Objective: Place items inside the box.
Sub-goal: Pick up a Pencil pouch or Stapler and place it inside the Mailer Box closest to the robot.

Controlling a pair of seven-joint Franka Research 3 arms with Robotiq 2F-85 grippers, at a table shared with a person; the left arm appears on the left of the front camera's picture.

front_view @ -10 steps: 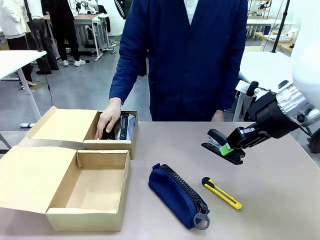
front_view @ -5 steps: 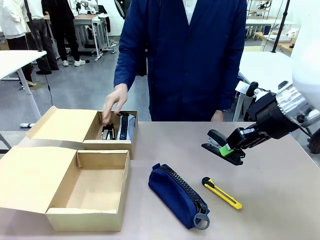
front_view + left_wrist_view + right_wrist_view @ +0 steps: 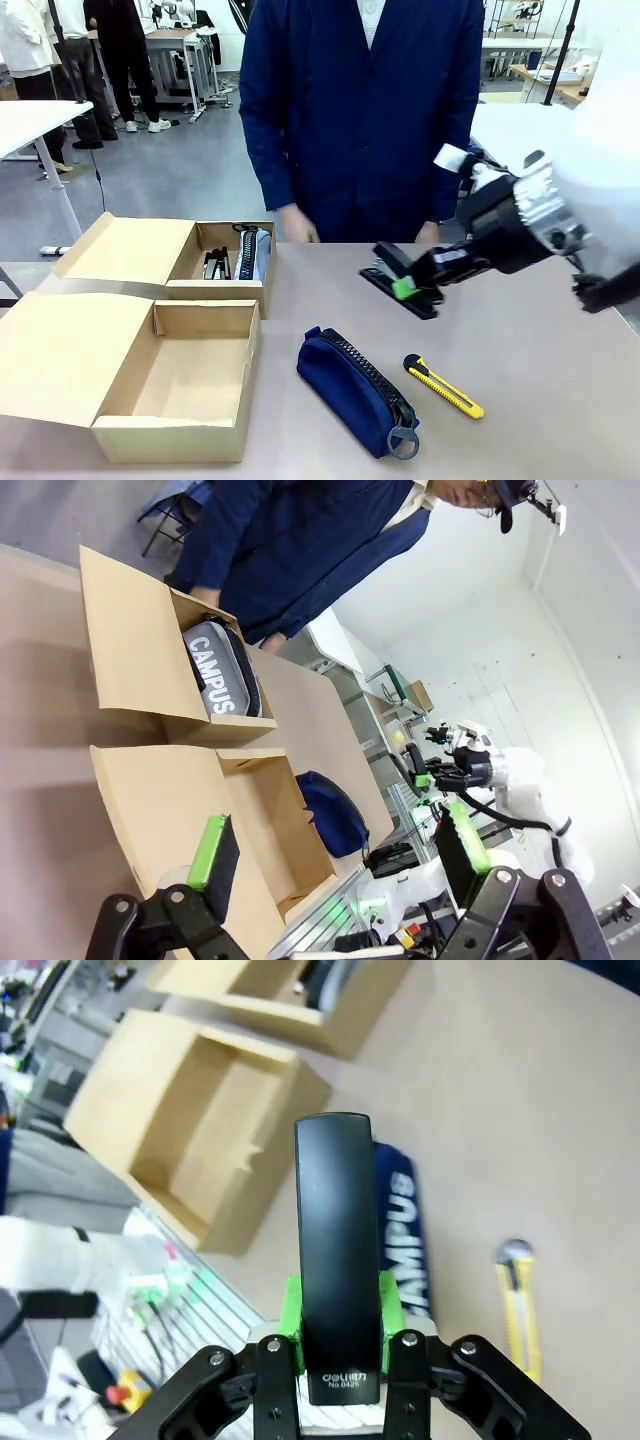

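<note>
The right gripper (image 3: 404,290) is pinched onto the black stapler (image 3: 392,262), its green pads pressing the stapler's two sides, and holds it in the air above the table (image 3: 540,380), tilted, with the nose end towards the boxes. In the right wrist view the same gripper (image 3: 338,1310) clamps the stapler (image 3: 335,1210) near its rear end, and the body runs straight out between the fingers. Below it on the table lies the navy zip pencil case (image 3: 355,390), zip upward and its ring pull at the near end. Just right of it, apart from it, is the yellow-black utility knife (image 3: 443,386). To the left stand two open cardboard boxes touching each other. The near box (image 3: 170,438) has its lid folded out to the left and holds nothing. The far box (image 3: 218,292) holds the grey zip pencil case (image 3: 255,252) on edge against its right wall, with some small dark things beside it, too small to tell. A person in a navy coat stands at the far side, one hand (image 3: 298,225) hanging just behind the table edge. The left gripper (image 3: 338,848) has its fingers spread wide with nothing between them, off to the near box's side.
</note>
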